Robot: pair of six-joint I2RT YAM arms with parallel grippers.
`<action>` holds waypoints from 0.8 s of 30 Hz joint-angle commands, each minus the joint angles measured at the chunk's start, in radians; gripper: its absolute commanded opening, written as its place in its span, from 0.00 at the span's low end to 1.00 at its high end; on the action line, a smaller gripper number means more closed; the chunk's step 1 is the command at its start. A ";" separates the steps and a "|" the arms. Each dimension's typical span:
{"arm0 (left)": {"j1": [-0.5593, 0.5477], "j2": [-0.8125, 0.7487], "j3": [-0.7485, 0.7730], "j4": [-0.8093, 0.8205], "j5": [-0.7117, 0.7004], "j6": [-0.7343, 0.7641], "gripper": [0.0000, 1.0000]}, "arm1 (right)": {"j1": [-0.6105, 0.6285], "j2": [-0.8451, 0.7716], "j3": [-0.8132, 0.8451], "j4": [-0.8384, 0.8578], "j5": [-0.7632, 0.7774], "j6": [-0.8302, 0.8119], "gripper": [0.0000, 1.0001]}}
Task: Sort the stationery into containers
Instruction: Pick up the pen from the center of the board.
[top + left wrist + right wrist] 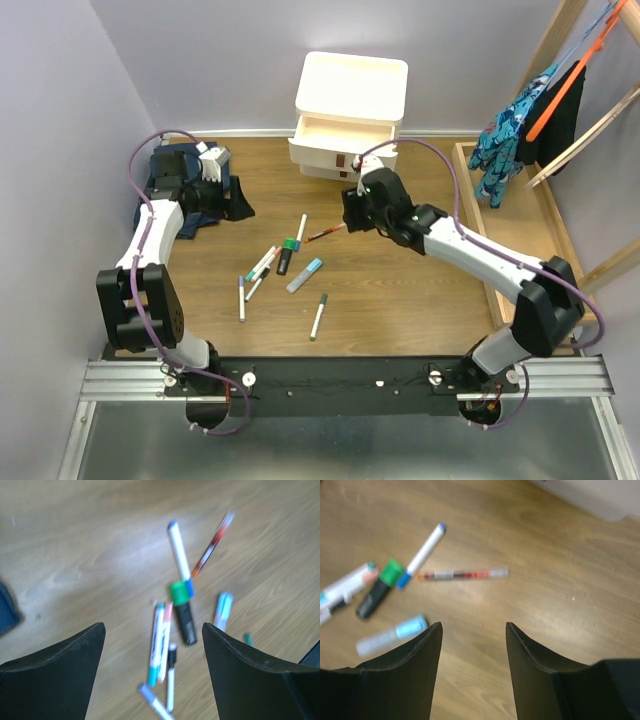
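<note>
Several pens and markers lie on the wooden table between the arms. A white pen with blue caps point(301, 228) point(179, 552) point(422, 555) lies by a slim red pen point(327, 233) point(212, 545) point(462, 574). Nearer are a black highlighter with a green cap point(287, 255) point(182, 610) point(380, 587) and a light blue marker point(304, 275) point(392, 635). The cream three-drawer cabinet point(350, 110) stands at the back with its top drawer pulled out. My left gripper point(228, 195) point(152, 627) is open and empty. My right gripper point(352, 212) point(474, 626) is open and empty just right of the red pen.
Folded blue jeans point(185, 185) lie at the far left under my left arm. A shallow wooden tray point(500, 230) sits at the right, with clothes point(520, 130) hanging on a rack above it. More pens point(262, 265) and a green-capped pen point(318, 316) lie nearer.
</note>
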 commanded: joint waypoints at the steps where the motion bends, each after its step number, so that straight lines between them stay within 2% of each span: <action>1: -0.030 0.024 0.016 -0.333 -0.150 0.320 0.85 | 0.006 -0.186 -0.174 0.011 -0.184 -0.194 0.61; 4: -0.076 0.011 0.038 -0.375 -0.169 0.367 0.83 | 0.007 -0.295 -0.264 0.017 -0.184 -0.228 0.61; 7: -0.210 -0.002 0.056 -0.417 -0.186 0.380 0.82 | 0.006 -0.359 -0.316 0.006 -0.157 -0.278 0.61; 8: -0.291 -0.007 0.043 -0.414 -0.209 0.380 0.82 | 0.007 -0.387 -0.323 0.000 -0.155 -0.299 0.61; 15: -0.581 0.048 -0.017 -0.276 -0.356 0.228 0.82 | -0.029 -0.450 -0.329 0.045 -0.065 -0.351 0.62; 19: -0.652 0.123 0.009 -0.242 -0.428 0.183 0.79 | -0.124 -0.476 -0.326 0.051 -0.097 -0.311 0.62; 24: -0.669 0.184 0.050 -0.247 -0.468 0.197 0.78 | -0.186 -0.522 -0.346 0.037 -0.138 -0.294 0.62</action>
